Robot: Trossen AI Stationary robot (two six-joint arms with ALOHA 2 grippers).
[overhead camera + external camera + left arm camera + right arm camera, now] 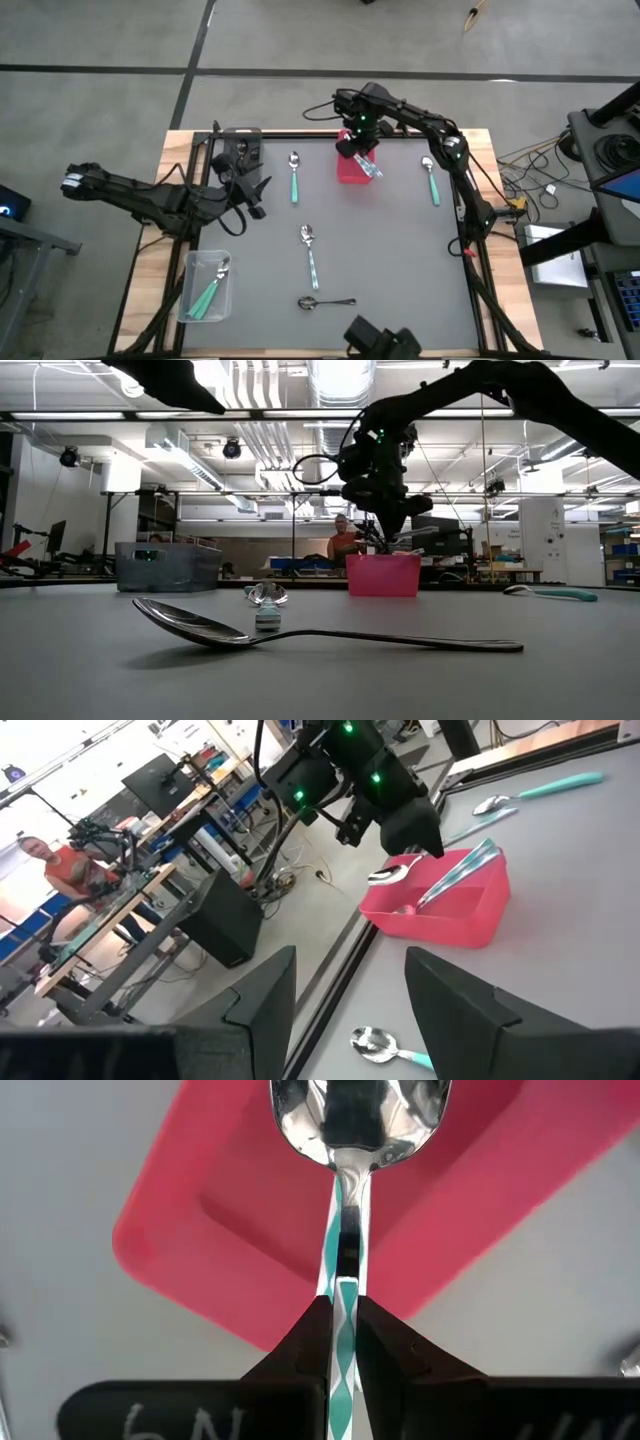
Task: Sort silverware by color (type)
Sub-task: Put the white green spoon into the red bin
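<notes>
Your right gripper hangs over the red bin at the table's far edge, its fingers pinched tight on the teal-patterned handle of a spoon, bowl sticking out sideways over the bin. Your left gripper waits on the left side with fingers spread and nothing between them. Teal-handled spoons lie across the grey mat, a dark spoon near the front, and more spoons sit in the clear bin.

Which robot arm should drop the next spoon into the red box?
The right one, probably. Its pincer is shut on a teal-handled spoon directly above the red bin. The left pincer hangs open and empty, off to the side near the grey bin.
</notes>
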